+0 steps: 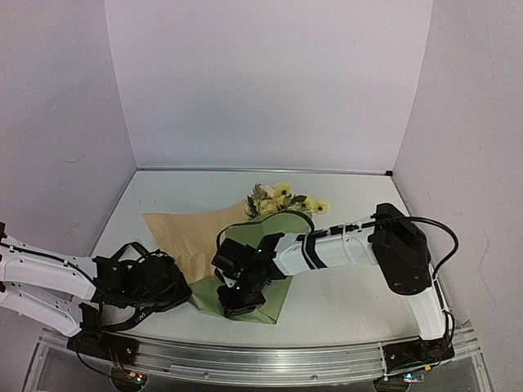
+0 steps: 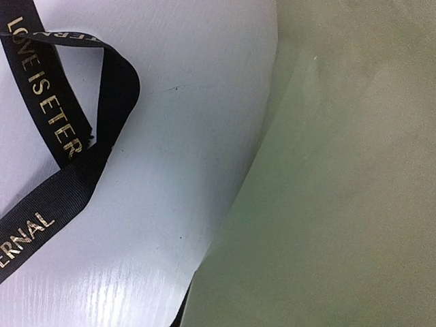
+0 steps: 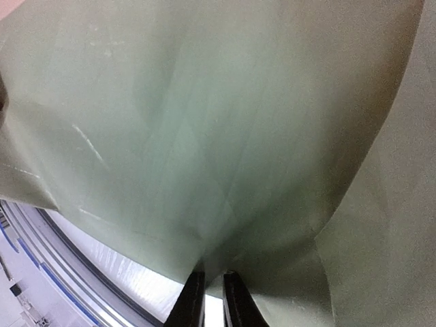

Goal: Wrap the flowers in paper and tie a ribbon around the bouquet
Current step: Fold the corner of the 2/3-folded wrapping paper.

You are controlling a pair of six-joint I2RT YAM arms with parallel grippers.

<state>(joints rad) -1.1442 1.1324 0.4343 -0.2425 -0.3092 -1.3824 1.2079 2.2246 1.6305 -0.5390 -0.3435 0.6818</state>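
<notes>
The flowers (image 1: 278, 198), pale yellow and cream, lie at the back with their stems under the paper. The paper shows its tan face (image 1: 189, 235) on the left and its olive-green face (image 1: 276, 296) folded over toward the front. My right gripper (image 1: 242, 300) (image 3: 212, 283) stands over the green fold with its fingers nearly together, not yet closed on the paper (image 3: 225, 170). At the fold's left edge my left gripper (image 1: 173, 287) is shut, and green paper (image 2: 340, 184) covers its fingers. The black ribbon (image 2: 41, 88) (image 1: 137, 314) lies looped on the table beside it.
The white table (image 1: 351, 302) runs to a metal rail (image 1: 270, 363) at the front, which also shows as the rail (image 3: 61, 286) in the right wrist view. White walls close off the back and both sides. Black cables loop around the left wrist (image 1: 122, 282).
</notes>
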